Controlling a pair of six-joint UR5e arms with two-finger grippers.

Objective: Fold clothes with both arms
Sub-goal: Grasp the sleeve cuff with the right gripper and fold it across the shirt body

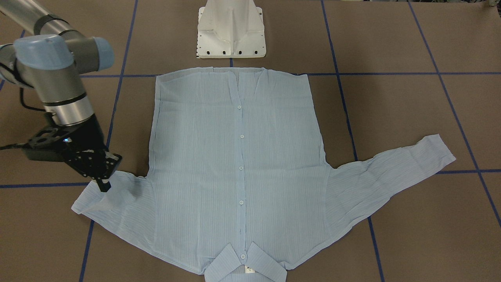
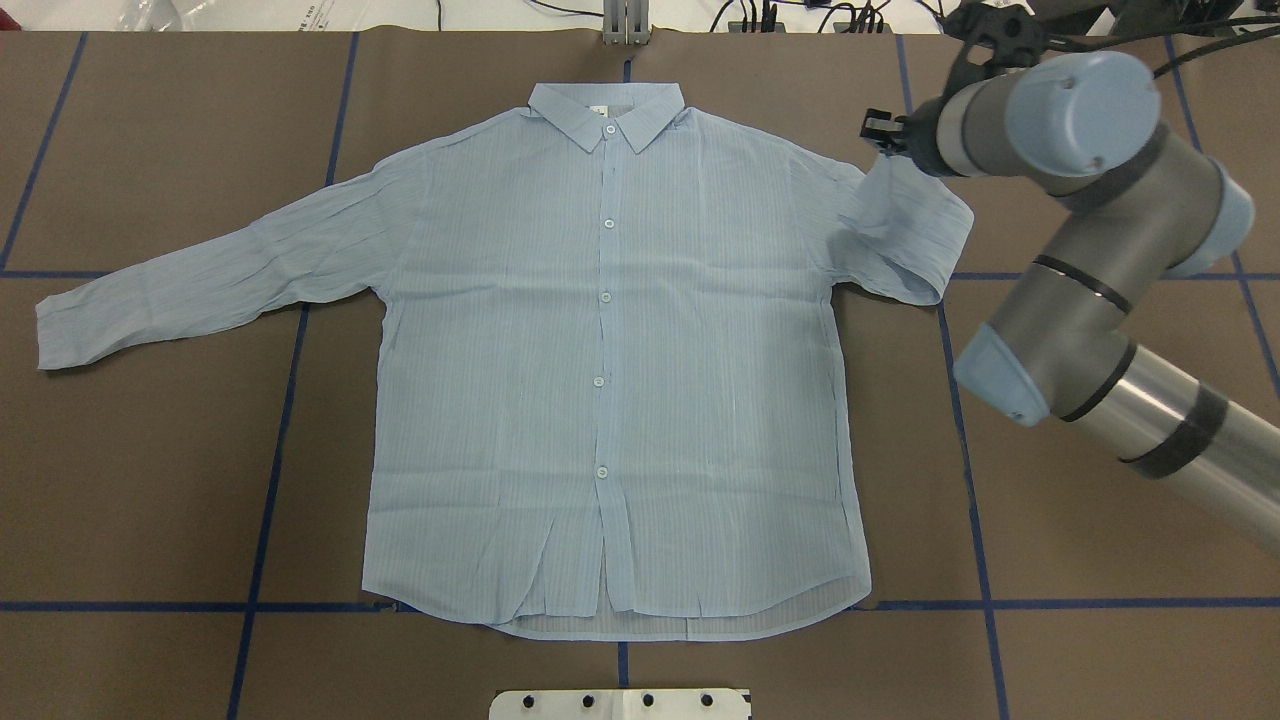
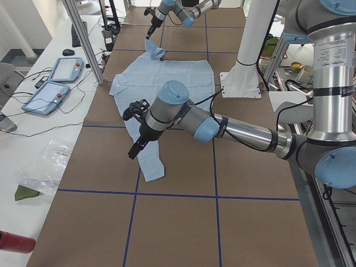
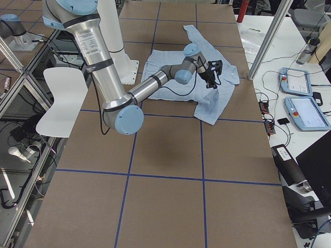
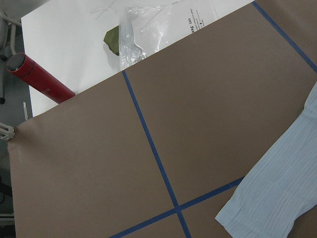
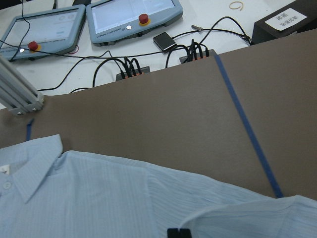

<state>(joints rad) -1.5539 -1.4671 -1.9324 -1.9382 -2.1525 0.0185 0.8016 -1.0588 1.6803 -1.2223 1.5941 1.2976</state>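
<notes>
The light-blue striped shirt lies flat and buttoned on the brown table, collar away from the robot. My right gripper is shut on the cuff end of its sleeve, which is lifted and doubled back toward the shoulder. In the right wrist view the fingertips sit closed at the bottom edge over the fabric. The other sleeve lies stretched out flat. My left gripper hovers beside that sleeve's cuff; I cannot tell whether it is open or shut.
The white pedestal base stands just behind the shirt's hem. Blue tape lines cross the table. Two teach pendants and cables lie past the far edge. A red cylinder and a plastic bag lie beyond the table's left end.
</notes>
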